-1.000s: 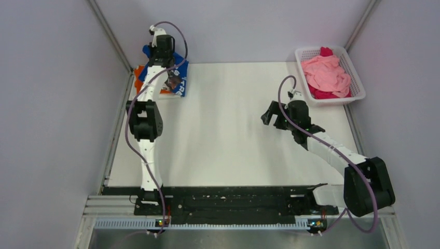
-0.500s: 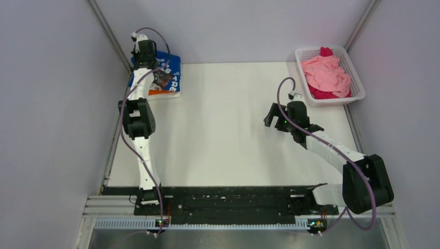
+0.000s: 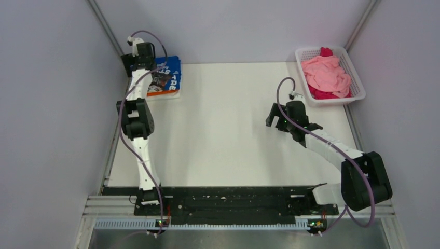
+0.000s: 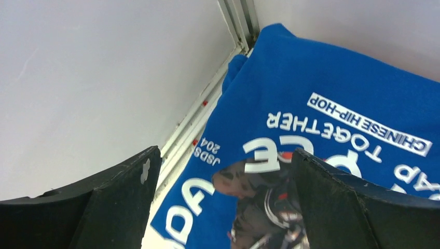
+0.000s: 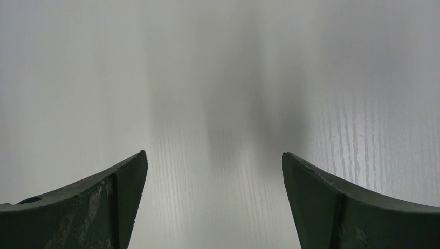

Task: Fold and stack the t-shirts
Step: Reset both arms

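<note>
The royal-blue t-shirt [image 3: 168, 78] lies folded in the far left corner of the table [image 3: 223, 135], print side up. Its white lettering and dark round chest graphic show plainly in my left wrist view [image 4: 332, 98]. A thin strip of the orange t-shirt [image 3: 153, 94] shows at its near edge, so the blue one sits on top of the orange one. The blue shirt's left edge runs close to the metal rail [image 4: 207, 106] where the table meets the left wall.

My left gripper [image 4: 223, 155] is at that corner, over the left side of the blue t-shirt. Its jaws are spread wide with nothing between them but the cloth and rail below. My fingertips do not touch the cloth.

The pink t-shirts [image 3: 326, 74] are bunched in the white mesh basket [image 3: 337, 100] at the far right corner of the table. A bit of magenta t-shirt [image 3: 326, 51] pokes out at the far end, and more of it shows under the near edge of the pink.

My right gripper [image 5: 214, 155] is well apart from both piles, on the right half of the table, nearer the basket than the blue shirt. Its jaws are also wide apart, holding nothing, and only bare white table shows between the fingers.
</note>
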